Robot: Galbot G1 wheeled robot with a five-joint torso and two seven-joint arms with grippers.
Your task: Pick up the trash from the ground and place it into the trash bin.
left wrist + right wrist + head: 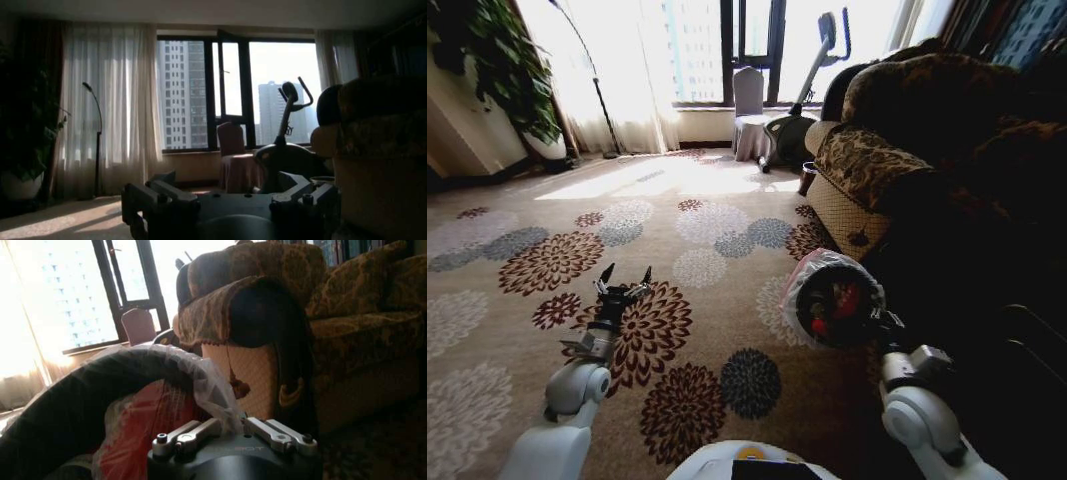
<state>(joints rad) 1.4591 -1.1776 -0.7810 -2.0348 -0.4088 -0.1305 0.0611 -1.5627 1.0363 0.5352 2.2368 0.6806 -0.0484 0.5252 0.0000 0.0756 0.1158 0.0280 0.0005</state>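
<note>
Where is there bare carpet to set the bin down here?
Bare carpet lies between the open left gripper and the trash bin, which the right gripper grips at the rim, and ahead toward the window. The right side is crowded by the sofa.

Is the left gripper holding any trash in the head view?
No: the left gripper hangs open and empty above the flowered carpet, its fingers spread with nothing between them.
</note>
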